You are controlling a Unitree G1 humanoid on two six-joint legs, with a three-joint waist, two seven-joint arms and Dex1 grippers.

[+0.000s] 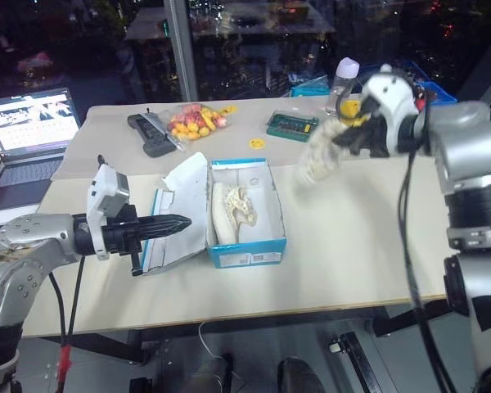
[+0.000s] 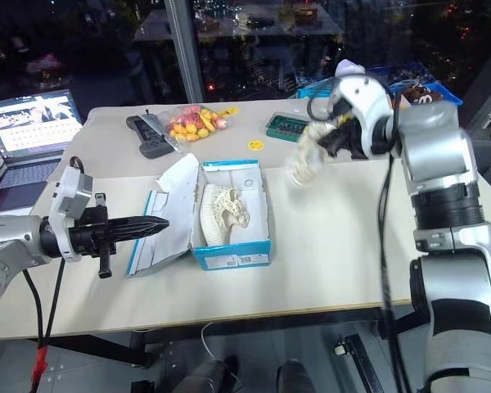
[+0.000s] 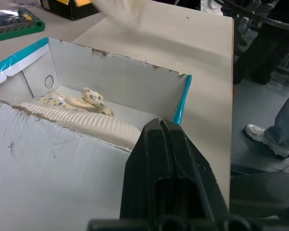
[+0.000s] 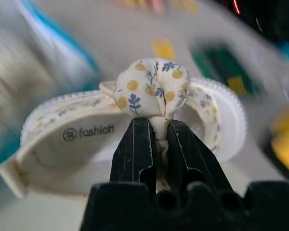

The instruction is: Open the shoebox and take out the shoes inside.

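The blue shoebox (image 1: pixel 247 255) stands open in the middle of the table, its lid (image 1: pixel 176 214) folded out to the left with the white inside showing. One cream shoe (image 1: pixel 231 209) lies inside on its side. My right gripper (image 1: pixel 348 135) is shut on the knotted floral strap of the other shoe (image 1: pixel 319 155), which hangs in the air right of the box; the right wrist view shows the knot (image 4: pixel 154 89) just above the closed fingertips. My left gripper (image 1: pixel 180 221) is shut and empty, pointing at the lid's inner face, with the boxed shoe (image 3: pixel 82 115) beyond it.
A laptop (image 1: pixel 33 119) sits at the far left. A bag of fruit (image 1: pixel 195 121), a black device (image 1: pixel 151 135), a green case (image 1: pixel 292 125) and a bottle (image 1: pixel 344 78) line the back. A person's shoe (image 3: pixel 267 139) is on the floor past the table's front edge.
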